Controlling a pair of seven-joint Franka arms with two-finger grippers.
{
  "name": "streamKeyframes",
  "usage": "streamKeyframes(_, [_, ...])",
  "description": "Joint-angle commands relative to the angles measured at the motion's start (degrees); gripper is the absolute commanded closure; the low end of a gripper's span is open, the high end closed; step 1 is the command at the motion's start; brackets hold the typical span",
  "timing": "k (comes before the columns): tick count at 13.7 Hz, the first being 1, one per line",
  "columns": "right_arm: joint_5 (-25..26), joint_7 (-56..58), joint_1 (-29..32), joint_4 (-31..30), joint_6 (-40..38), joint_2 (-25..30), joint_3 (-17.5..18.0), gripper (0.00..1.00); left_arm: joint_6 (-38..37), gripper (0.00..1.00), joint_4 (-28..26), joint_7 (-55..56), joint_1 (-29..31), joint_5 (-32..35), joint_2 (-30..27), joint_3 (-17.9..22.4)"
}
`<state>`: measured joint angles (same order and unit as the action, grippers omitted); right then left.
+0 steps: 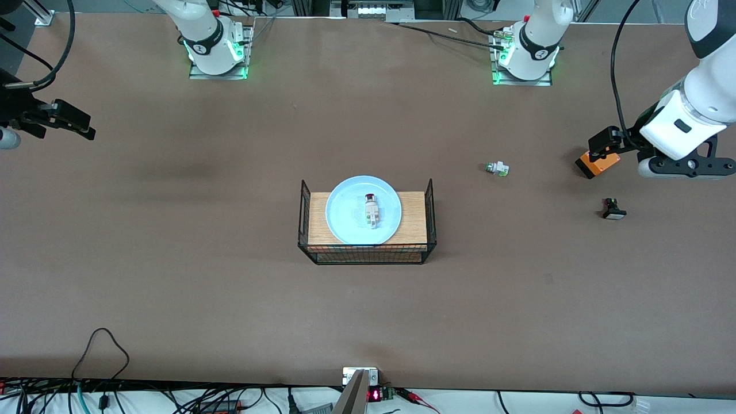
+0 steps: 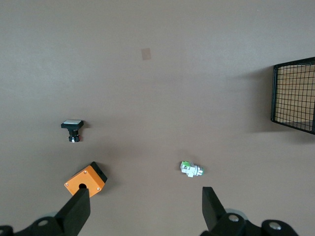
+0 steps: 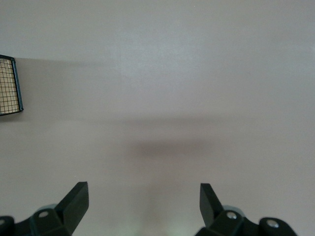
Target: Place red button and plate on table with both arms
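the red button (image 1: 371, 210) lies on its side in the middle of the plate (image 1: 345, 218), which sits on the board of the wire rack (image 1: 428, 221) at the worktop (image 1: 230, 299) centre, so both are raised off the surface and not yet placed. the left gripper (image 2: 145, 209) hangs over the worktop at about three o'clock from the rack, jaws spread wide and empty, above an orange box (image 1: 598, 165). the right gripper (image 3: 142, 204) waits at about nine o'clock, jaws likewise apart. a green-capped switch (image 1: 497, 168) and a black switch (image 1: 613, 209) lie toward the left arm's end.
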<state>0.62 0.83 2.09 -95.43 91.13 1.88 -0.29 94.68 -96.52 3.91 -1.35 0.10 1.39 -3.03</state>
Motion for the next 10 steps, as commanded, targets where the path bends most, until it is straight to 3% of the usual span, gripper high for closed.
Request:
streamKeyframes(1, [-0.44,0.92,0.28,0.69,-0.87,0.06,0.03,0.0,-0.82,0.0,0.72,-1.36,0.56,-0.89,0.02,-0.14])
streamKeyframes(8, [-0.44,0.92,0.28,0.69,-0.87,0.06,0.03,0.0,-2.22,0.0,0.81,-0.83,0.12,-0.98,0.1,-0.48])
streamKeyframes(10, [-0.44,0.92,0.28,0.69,-0.87,0.06,0.03,0.0,-3.44,0.0,3.43,-0.66,-0.41,-1.06,1.5,-1.88])
